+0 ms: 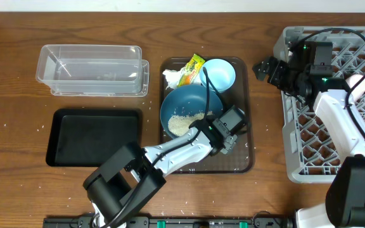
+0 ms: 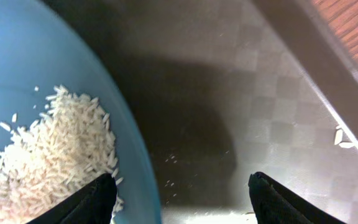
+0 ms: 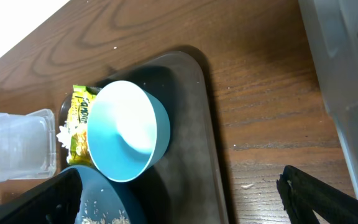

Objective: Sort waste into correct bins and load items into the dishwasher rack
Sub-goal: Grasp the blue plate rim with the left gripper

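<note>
Dark-blue round dish (image 1: 189, 104) with white rice heap (image 1: 182, 123) on brown tray (image 1: 243, 95); left gripper (image 2: 182, 193) jaws apart astride rim, right gripper (image 3: 179, 190) wide, empty; step: grasp dish; next: pinch rim firmly, keep level

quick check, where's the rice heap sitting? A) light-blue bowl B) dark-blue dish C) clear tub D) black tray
B: the rice lies heaped inside the dark-blue dish, which sits on the brown tray; the left wrist view shows the grains against the dish's blue wall too.
</note>
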